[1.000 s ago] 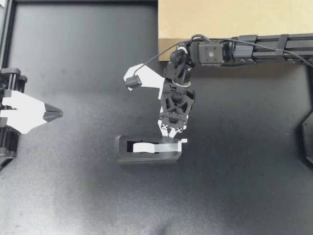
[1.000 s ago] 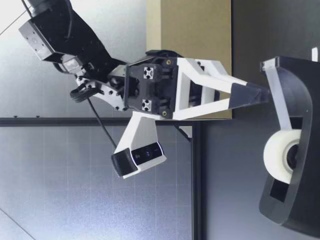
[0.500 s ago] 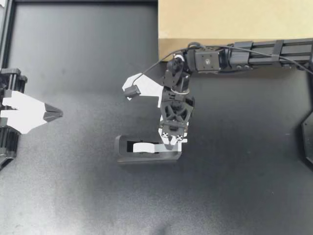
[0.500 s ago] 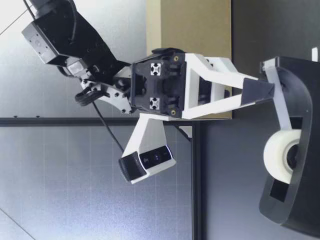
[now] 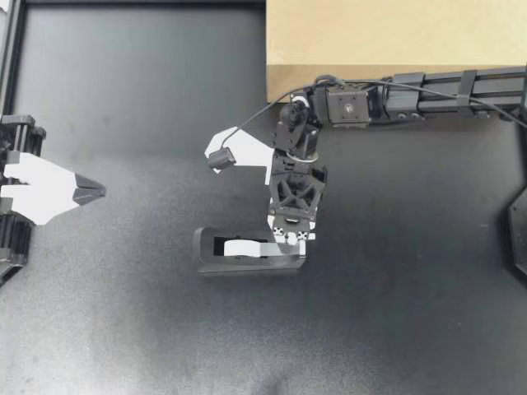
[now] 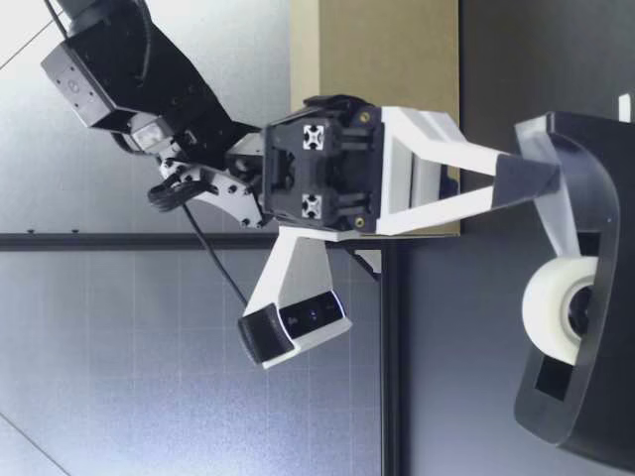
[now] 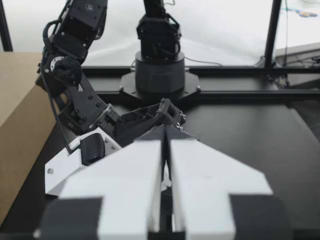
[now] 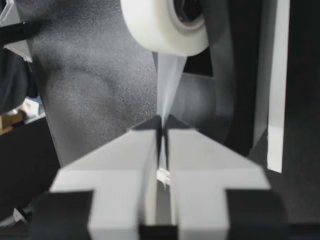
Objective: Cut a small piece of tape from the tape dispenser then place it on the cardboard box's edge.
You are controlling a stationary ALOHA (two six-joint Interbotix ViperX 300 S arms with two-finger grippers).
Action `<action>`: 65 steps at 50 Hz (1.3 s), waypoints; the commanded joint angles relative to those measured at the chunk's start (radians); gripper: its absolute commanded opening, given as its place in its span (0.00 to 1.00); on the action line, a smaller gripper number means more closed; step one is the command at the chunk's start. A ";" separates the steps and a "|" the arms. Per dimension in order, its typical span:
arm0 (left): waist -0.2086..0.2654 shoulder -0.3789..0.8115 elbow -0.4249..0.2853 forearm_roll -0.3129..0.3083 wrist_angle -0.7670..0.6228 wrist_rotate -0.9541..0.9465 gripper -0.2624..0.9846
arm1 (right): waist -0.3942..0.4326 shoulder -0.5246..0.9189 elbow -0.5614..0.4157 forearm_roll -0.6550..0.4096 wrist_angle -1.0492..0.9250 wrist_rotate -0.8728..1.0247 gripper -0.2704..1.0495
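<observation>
A black tape dispenser [image 5: 247, 262] lies mid-table with a white tape roll [image 5: 240, 247] in it. My right gripper [image 5: 291, 237] reaches down to the dispenser's right end, its fingers pinched together. In the right wrist view the gripper [image 8: 163, 122] is shut on the thin tape strip [image 8: 170, 85] that hangs from the roll [image 8: 160, 25]. The low view shows the same grip [image 6: 531, 178] at the top of the strip [image 6: 558, 223], above the roll [image 6: 556, 307]. My left gripper [image 5: 92, 191] is shut and empty, far off at the table's left. The cardboard box [image 5: 395, 33] sits at the back right.
The right arm's boom [image 5: 445, 86] runs along the box's front edge. A black arm base [image 5: 519, 230] shows at the right edge. In the left wrist view the box [image 7: 20, 125] stands beside my right arm [image 7: 75, 100], with that arm's base [image 7: 160, 75] beyond.
My right gripper has come down to the dispenser's end and shut on the tape strip; it stood open a second ago. The left arm has not moved.
</observation>
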 commanded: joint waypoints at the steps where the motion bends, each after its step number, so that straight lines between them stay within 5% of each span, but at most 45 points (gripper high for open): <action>1: -0.002 0.006 -0.012 0.000 -0.009 0.000 0.14 | 0.002 -0.052 -0.023 0.002 -0.008 0.003 0.17; 22: -0.002 0.006 -0.012 0.002 -0.009 0.000 0.14 | 0.002 -0.101 -0.017 0.003 0.002 0.037 0.13; 65: -0.002 0.008 -0.006 0.000 -0.009 -0.009 0.14 | -0.023 -0.210 0.172 0.002 -0.038 0.038 0.13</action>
